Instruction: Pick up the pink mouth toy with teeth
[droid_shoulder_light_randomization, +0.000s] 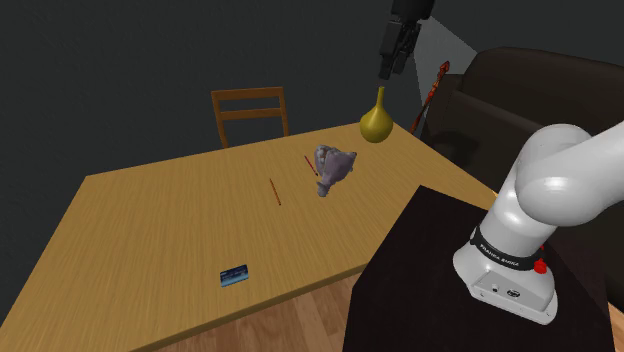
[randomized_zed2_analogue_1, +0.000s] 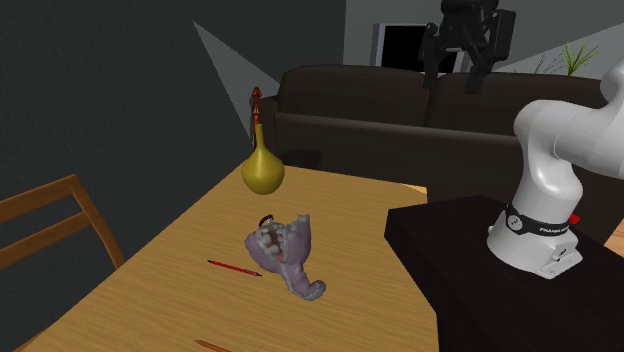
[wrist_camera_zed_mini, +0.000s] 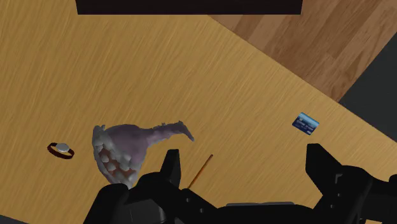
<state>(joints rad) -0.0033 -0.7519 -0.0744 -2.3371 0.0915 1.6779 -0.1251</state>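
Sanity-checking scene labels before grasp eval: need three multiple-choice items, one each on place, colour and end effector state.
1. Where does the mouth toy lie? A on the sofa; B on the table; C on the chair.
2. The toy's colour? A greyish purple; B green; C orange.
3. The end effector is: A shut on the toy; B shut on the card; C open.
Key: B, the toy rests on the wooden tabletop; A, its body renders greyish purple; C, the fingers stand apart, high above the table.

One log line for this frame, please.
gripper: open, high above table | mouth toy: greyish-purple, lying on table, not held | stage: pre-grasp
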